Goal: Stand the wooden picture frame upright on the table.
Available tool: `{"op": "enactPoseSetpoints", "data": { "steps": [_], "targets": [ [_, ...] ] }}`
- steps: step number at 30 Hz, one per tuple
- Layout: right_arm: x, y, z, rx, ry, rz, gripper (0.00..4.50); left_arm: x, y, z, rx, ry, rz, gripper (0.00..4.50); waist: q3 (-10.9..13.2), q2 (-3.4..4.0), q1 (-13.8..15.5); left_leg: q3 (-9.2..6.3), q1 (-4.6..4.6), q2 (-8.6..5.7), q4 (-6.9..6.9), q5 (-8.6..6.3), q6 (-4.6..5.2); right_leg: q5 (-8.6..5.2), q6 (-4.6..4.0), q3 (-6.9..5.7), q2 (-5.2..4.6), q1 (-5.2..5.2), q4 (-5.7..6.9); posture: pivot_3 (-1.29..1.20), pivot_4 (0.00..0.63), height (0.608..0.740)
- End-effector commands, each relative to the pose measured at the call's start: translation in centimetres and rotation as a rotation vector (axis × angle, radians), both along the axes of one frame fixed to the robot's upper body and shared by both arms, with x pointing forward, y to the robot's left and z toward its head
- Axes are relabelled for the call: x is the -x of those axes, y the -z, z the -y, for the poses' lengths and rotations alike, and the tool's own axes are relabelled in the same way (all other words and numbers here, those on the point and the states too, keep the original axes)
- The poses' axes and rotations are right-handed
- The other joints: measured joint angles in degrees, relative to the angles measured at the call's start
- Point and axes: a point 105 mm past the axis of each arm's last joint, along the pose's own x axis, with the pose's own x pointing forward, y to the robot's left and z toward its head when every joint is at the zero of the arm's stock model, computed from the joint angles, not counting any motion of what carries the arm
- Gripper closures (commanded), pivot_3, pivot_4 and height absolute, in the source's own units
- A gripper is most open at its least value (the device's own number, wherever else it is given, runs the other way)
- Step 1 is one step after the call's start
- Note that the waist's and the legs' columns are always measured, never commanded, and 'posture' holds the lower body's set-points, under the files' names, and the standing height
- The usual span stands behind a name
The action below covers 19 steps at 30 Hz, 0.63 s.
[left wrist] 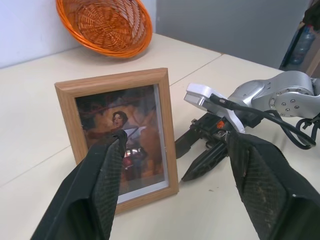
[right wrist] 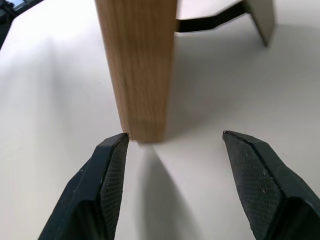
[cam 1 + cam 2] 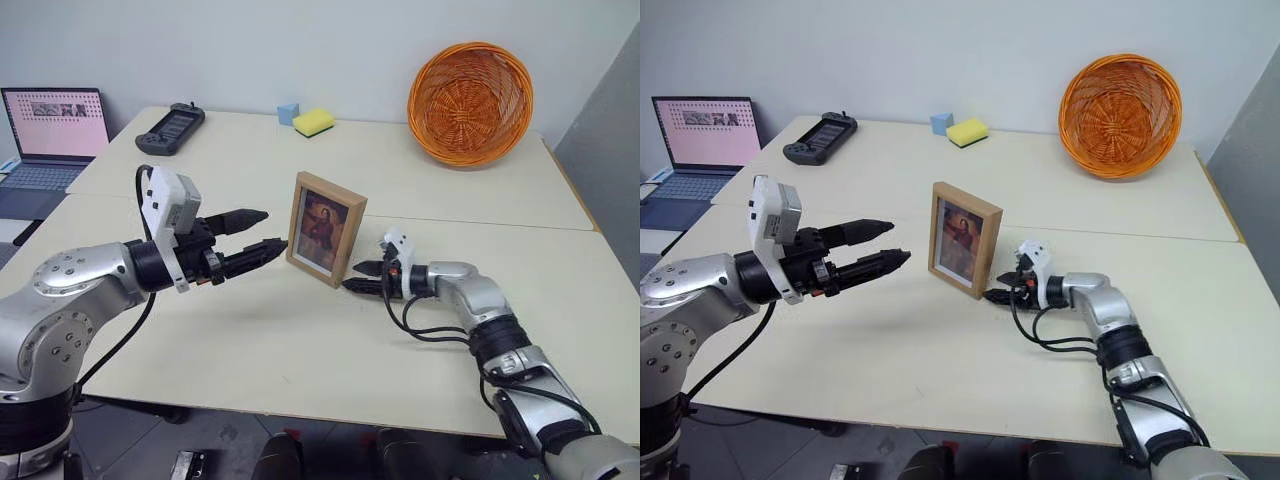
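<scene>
The wooden picture frame (image 3: 325,228) stands upright near the middle of the table (image 3: 250,340), its portrait facing me. In the right wrist view its fold-out stand (image 2: 260,20) is spread behind it. My left gripper (image 3: 272,229) hovers level just left of the frame, open and holding nothing, and in the left wrist view its fingers (image 1: 105,170) point at the portrait (image 1: 120,135). My right gripper (image 3: 352,277) lies low on the table at the frame's right bottom edge, open. One of its fingertips (image 2: 115,155) sits close to the frame's lower corner (image 2: 142,125).
An orange wicker basket (image 3: 470,100) leans against the wall at the back right. A yellow sponge (image 3: 313,121) and a blue cube (image 3: 288,113) lie at the back middle. A black handheld console (image 3: 170,128) and an open laptop (image 3: 55,130) are at the left.
</scene>
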Motion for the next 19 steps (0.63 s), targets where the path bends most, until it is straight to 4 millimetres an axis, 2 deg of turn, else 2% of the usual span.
{"op": "enactPoseSetpoints", "data": {
  "steps": [1,2,7,11,19],
  "targets": [
    [0.9,-2.7,0.1,-0.086,-0.014,0.038,1.6,0.1,-0.8,0.1,0.031,0.024,0.015,2.07,0.01,0.0,-0.02,0.0,-0.01,0.0,0.0,0.0,0.0,0.0,0.0,0.0,0.01,-0.01,0.0,0.0,0.15,0.74],
    [1.2,-2.9,0.1,-0.097,-0.018,0.037,1.64,0.0,-0.8,0.1,0.031,0.025,0.015,2.21,0.01,-0.01,-0.14,0.0,-0.01,0.0,0.0,0.0,0.0,0.0,0.0,0.01,0.01,-0.03,0.01,0.0,0.15,0.74],
    [2.0,-3.4,-0.3,-0.11,-0.022,0.03,2.95,-0.1,-0.9,0.2,0.032,0.03,0.014,3.35,0.02,0.0,-0.28,0.01,-0.01,0.04,-0.04,0.0,0.0,0.0,0.0,0.02,0.06,-0.07,0.02,0.0,0.15,0.74],
    [2.1,-3.5,-0.7,-0.104,-0.005,0.032,3.78,-0.4,0.1,0.3,-0.014,0.015,-0.024,4.13,0.02,0.0,-0.15,0.02,-0.02,0.02,-0.04,0.0,0.0,-0.01,0.01,0.02,0.04,-0.06,-0.02,0.0,0.15,0.74],
    [2.3,-3.4,-0.6,-0.121,0.014,0.0,3.78,-0.2,0.1,0.3,0.002,0.028,-0.066,4.13,0.03,-0.01,-0.16,0.02,-0.04,0.03,-0.05,0.0,0.0,-0.01,0.0,0.02,0.04,-0.08,-0.04,0.0,0.15,0.74]
  ]
}}
